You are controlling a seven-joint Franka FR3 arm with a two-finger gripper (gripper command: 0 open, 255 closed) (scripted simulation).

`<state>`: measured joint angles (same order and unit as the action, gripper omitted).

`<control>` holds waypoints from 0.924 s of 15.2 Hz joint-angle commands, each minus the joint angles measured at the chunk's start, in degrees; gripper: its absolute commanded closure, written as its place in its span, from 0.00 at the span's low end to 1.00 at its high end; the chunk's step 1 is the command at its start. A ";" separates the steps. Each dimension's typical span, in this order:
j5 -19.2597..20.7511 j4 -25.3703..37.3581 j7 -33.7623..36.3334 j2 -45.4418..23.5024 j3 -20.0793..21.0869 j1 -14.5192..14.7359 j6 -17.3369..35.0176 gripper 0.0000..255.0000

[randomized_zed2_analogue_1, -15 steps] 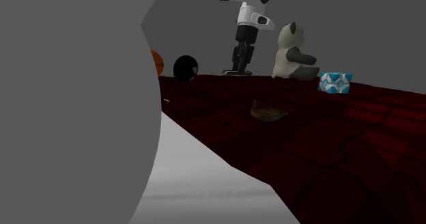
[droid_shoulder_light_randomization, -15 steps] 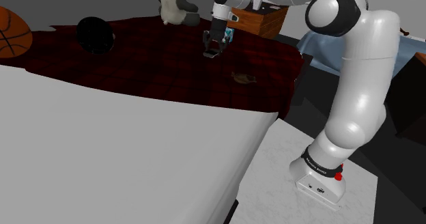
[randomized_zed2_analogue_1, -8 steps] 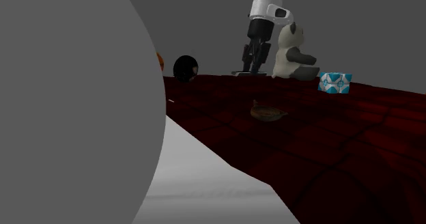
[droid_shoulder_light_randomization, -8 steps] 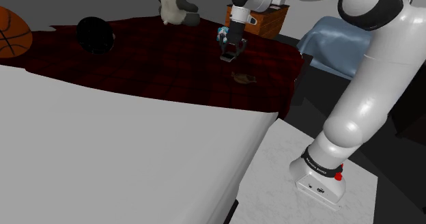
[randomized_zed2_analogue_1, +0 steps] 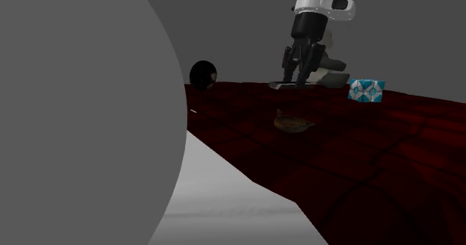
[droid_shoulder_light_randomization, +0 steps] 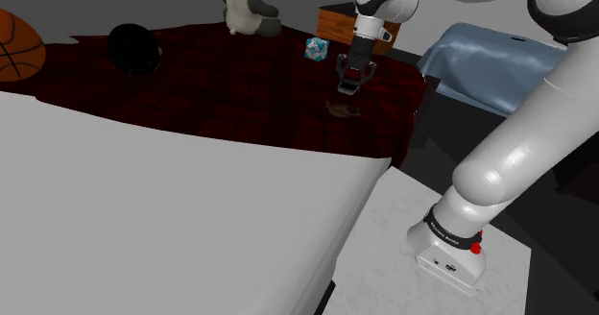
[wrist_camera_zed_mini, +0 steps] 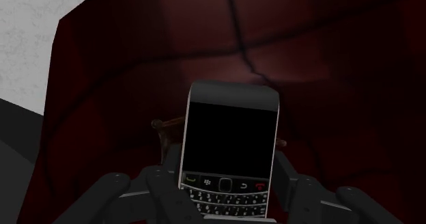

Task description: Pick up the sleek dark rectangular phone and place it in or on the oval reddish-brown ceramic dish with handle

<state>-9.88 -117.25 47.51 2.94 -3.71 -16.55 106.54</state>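
Observation:
My gripper [droid_shoulder_light_randomization: 350, 85] is shut on the dark phone [wrist_camera_zed_mini: 230, 147], a black rectangular handset with a small keypad, clasped between both fingers. In the second exterior view the phone [randomized_zed2_analogue_1: 284, 86] hangs flat under the gripper [randomized_zed2_analogue_1: 296, 81], a little above the bed. The reddish-brown dish [droid_shoulder_light_randomization: 343, 109] lies on the dark red plaid blanket just below and slightly ahead of the gripper; the same dish [randomized_zed2_analogue_1: 292, 122] sits nearer that camera than the phone. In the wrist view the dish's rim and handle [wrist_camera_zed_mini: 162, 127] peek out from behind the phone.
A blue patterned box [droid_shoulder_light_randomization: 317, 48] and a plush toy [droid_shoulder_light_randomization: 247, 9] stand at the blanket's far side. A black ball [droid_shoulder_light_randomization: 133, 49] and a basketball [droid_shoulder_light_randomization: 17, 44] lie to the shoulder view's left. The blanket edge [droid_shoulder_light_randomization: 408, 121] drops off beside the dish.
The arm has carried the phone toward the shoulder view's right, from beside the blue box to above the dish. The grip on the phone has not changed.

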 commanded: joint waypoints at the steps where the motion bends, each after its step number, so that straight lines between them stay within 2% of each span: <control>1: 0.01 -1.37 -0.62 0.25 -0.21 -0.19 1.03 1.00; 14: -0.95 -7.05 -2.34 -3.33 -0.11 -0.07 10.13 1.00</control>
<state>-10.78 -123.92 45.27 -0.29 -3.83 -16.63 116.15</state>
